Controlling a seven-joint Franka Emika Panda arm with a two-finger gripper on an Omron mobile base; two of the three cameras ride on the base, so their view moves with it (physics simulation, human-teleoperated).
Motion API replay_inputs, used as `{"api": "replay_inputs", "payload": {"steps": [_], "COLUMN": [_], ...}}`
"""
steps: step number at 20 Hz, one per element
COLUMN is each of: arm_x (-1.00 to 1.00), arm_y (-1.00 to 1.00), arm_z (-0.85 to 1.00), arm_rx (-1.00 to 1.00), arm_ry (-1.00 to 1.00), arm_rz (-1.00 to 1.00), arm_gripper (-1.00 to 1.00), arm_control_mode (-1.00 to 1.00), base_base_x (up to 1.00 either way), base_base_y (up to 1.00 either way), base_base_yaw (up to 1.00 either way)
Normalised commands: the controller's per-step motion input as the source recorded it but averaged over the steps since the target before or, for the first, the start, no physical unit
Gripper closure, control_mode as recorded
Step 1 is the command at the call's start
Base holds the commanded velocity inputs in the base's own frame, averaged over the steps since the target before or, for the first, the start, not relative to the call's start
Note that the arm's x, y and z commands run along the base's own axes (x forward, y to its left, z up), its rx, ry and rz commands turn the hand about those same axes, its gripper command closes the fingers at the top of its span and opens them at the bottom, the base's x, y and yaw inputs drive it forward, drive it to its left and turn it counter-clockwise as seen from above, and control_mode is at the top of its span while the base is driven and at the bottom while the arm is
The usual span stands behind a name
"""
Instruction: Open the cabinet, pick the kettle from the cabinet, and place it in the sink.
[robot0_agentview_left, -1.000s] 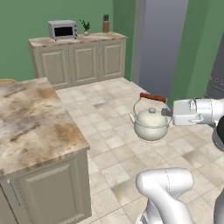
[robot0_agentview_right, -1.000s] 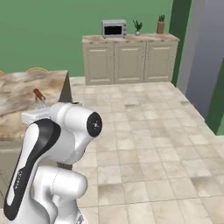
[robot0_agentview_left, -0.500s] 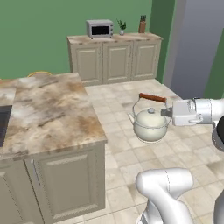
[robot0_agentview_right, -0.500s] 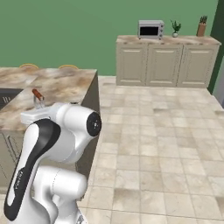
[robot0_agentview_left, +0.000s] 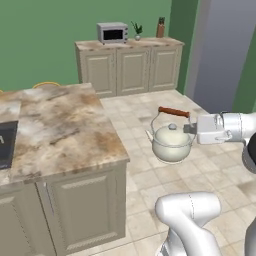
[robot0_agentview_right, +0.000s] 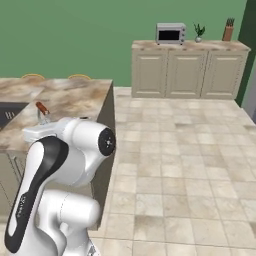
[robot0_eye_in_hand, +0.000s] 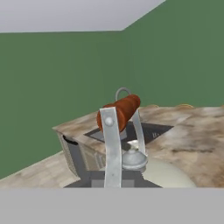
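The kettle's reddish handle pokes above the white arm, beside the marble island.

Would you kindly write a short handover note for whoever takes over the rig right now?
Gripper: shut on the kettle, gripping it at the base of its wire handle.
Kettle: upright, held in the air above the tiled floor, off to the side of the marble island counter. Its wooden handle bar and lid knob show in the hand view.
Sink: set into the island counter; the hand view looks toward it, with its curved tap behind the handle bar.
Done: kettle picked up.
Left: carry it over the counter, lower it into the sink, release.
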Motion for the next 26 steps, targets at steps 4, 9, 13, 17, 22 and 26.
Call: {"api": "replay_inputs", "payload": {"steps": [4,9,13,17,22,26], "arm_x": [0.0,0.0,0.0,0.0,0.0,0.0], "arm_y": [0.0,0.0,0.0,0.0,0.0,0.0], "arm_z": [0.0,0.0,0.0,0.0,0.0,0.0], "arm_rx": [0.0,0.0,0.0,0.0,0.0,0.0], "arm_ry": [0.0,0.0,0.0,0.0,0.0,0.0], "arm_rz": [0.0,0.0,0.0,0.0,0.0,0.0], "arm_gripper": [1.0,1.0,1.0,1.0,1.0,1.0], "arm_control_mode": [1.0,1.0,1.0,1.0,1.0,1.0], "base_base_x": [0.18,0.2,0.21,0.24,0.29,0.33], "base_base_y": [0.45,0.49,0.53,0.59,0.62,0.58], "base_base_yaw": [-0.09,-0.06,-0.01,0.0,-0.01,-0.01]}}
